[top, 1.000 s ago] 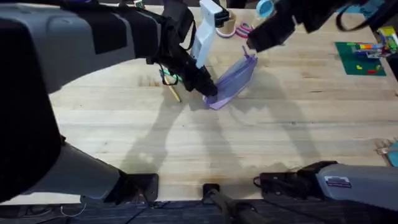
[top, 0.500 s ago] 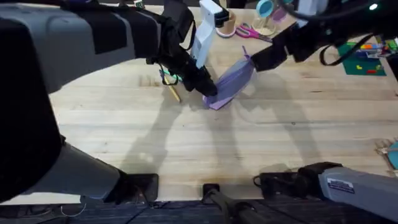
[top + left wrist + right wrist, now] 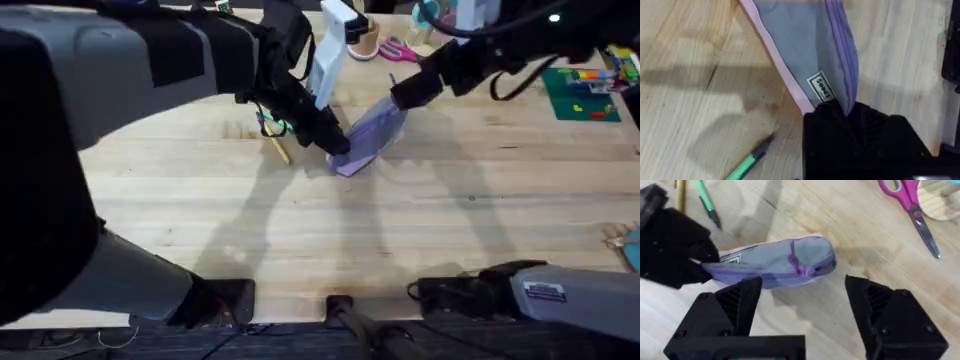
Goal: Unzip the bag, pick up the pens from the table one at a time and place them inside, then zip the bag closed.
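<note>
The bag (image 3: 370, 135) was held above the desk (image 3: 300, 230) near the far middle, one end pinched by the left hand (image 3: 847, 112), whose fingers were clamped on the corner by the small label (image 3: 820, 88). The right hand (image 3: 802, 312) hung just above the bag's other end with its fingers spread wide apart, the purple zipper pull (image 3: 799, 265) lying between them but not yet touched. The bag looked light, thin and floppy, so it would likely fold or drag if tugged without the far end held; the left hand's grip on the seam seemed a sound anchor. The pull was small and soft, best taken squarely at its tab and drawn along the zipper line toward the held end. The green pen (image 3: 706, 201) and the tan one (image 3: 679, 194) lay just beside the bag on the bare wood, slim and liable to roll.
</note>
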Available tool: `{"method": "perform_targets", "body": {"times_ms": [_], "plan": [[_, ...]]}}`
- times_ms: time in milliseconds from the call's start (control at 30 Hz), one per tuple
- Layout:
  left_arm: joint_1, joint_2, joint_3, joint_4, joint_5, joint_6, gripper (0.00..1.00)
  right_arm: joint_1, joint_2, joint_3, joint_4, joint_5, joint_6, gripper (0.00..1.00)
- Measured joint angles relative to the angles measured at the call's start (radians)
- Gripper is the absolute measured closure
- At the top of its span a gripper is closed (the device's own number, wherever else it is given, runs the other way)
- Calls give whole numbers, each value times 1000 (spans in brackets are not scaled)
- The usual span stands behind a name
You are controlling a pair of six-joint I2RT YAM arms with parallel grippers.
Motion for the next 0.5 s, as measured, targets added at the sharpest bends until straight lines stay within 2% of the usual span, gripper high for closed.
{"method": "perform_targets", "body": {"times_ms": [367,500], "plan": [[0,0,0,0,0,0,958,0,117,0,73,0,0,15],[0,0,0,0,0,0,958,0,147,0,92,0,0,104]]}}
